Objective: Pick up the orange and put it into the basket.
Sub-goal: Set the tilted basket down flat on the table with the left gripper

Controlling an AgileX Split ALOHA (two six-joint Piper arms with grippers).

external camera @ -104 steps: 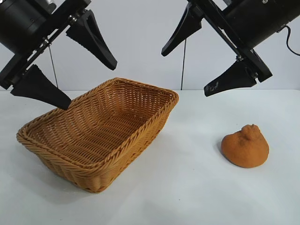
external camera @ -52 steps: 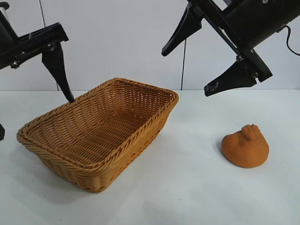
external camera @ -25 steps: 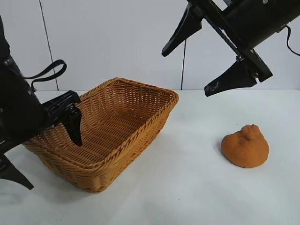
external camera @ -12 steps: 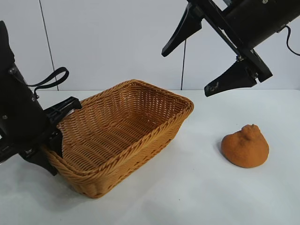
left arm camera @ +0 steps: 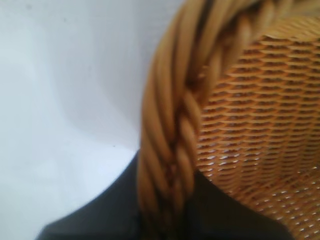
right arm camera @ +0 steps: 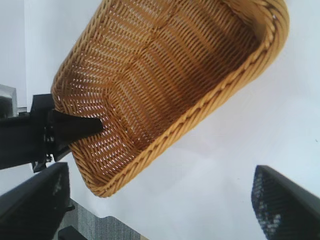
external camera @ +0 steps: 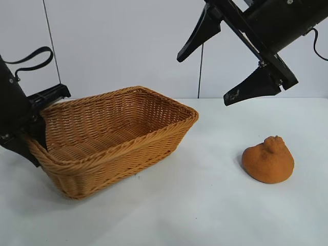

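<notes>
The orange (external camera: 268, 160), a lumpy burnt-orange blob, lies on the white table at the right. The wicker basket (external camera: 128, 148) stands at the left. My left gripper (external camera: 36, 134) is shut on the basket's braided rim at its left end. In the left wrist view the rim (left arm camera: 170, 140) runs between the two dark fingers of the left gripper (left arm camera: 167, 220). My right gripper (external camera: 205, 79) is open and empty, high above the table between basket and orange. The right wrist view shows the basket (right arm camera: 150, 75) from above; the orange is out of that view.
The white table (external camera: 205, 205) runs from the basket to the orange. A white wall stands behind. The right wrist view shows the table's edge (right arm camera: 125, 222) with grey floor beyond it, and the left gripper (right arm camera: 65, 127) at the basket's end.
My left arm has come down from high up and closed on the basket's left rim. The basket has swung round. The right arm and the orange have not moved.
</notes>
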